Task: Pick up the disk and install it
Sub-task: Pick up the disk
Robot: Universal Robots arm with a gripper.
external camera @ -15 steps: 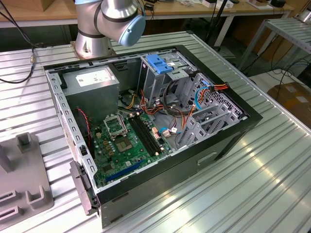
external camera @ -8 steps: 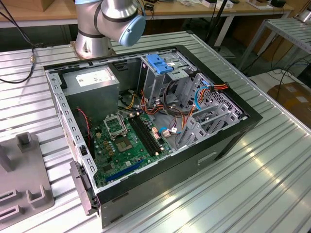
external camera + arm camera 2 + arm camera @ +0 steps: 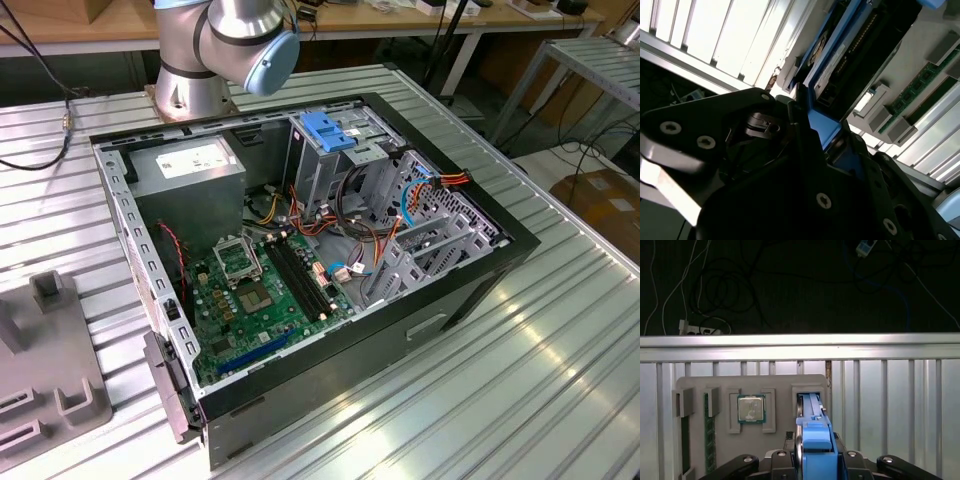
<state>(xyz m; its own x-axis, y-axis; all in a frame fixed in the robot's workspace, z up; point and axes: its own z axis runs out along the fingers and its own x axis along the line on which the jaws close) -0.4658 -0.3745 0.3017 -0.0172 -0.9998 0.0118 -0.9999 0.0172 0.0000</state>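
Closed on the disk, fingers pressed to its two broad faces, by the look of it a firm grip. Held edge-on in the first wrist view, long axis running straight out from the gripper toward the slot of the grey tray. Far end at or in that slot, no telling whether clear of it. In the second wrist view, white label just past the fingers. Beside the slot, a CPU in its own recess, then a RAM stick further along. Under all, the ribbed worktop. Well apart, in the exterior view, the open case, with drive cage, blue bracket on top and cables crowding alongside.
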